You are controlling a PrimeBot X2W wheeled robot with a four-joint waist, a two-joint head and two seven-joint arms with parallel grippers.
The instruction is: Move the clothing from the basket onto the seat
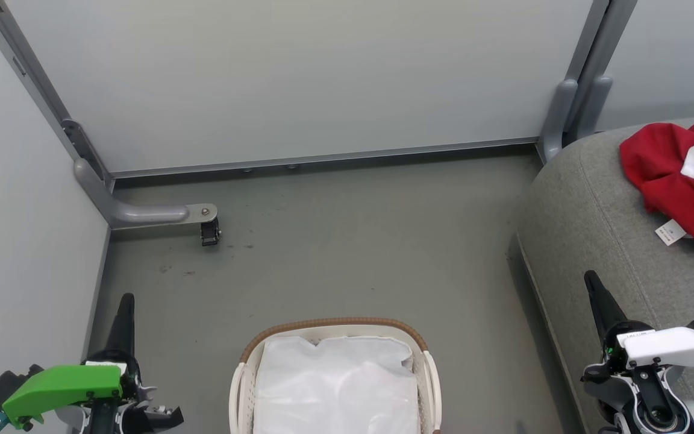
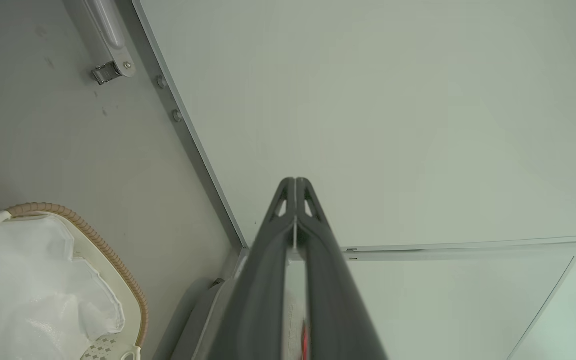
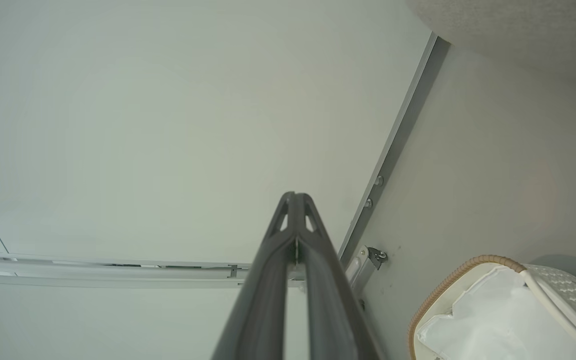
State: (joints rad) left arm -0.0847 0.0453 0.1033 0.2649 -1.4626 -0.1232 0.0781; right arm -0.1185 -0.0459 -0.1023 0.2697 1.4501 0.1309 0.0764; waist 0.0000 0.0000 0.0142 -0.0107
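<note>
The clothing (image 1: 678, 175), a red heap with a white striped panel and a small white tag (image 1: 670, 232), lies on the seat (image 1: 588, 229), beyond the basket (image 1: 335, 323) and to its right, well apart from it. The basket stands on the grey floor (image 1: 353, 241) straight in front of me. Inside its brown woven rim lies the crumpled white liner (image 1: 335, 386). The seat's rounded grey edge rises to the right of the basket, with a strip of floor between the two.

My left gripper (image 1: 125, 301) hangs to the left of the basket, near the side wall, its two dark fingers pressed together tip to tip. My right gripper (image 1: 593, 283) is to the right of the basket, over the near part of the seat. Its fingers are pressed together too, and it is apart from the clothing, which lies further from the basket than the gripper does.

Beyond the basket the floor runs to a pale wall panel (image 1: 299, 78). Beyond it to the left, a grey bracket with a small black caster (image 1: 209, 232) sits at the foot of the corner.
</note>
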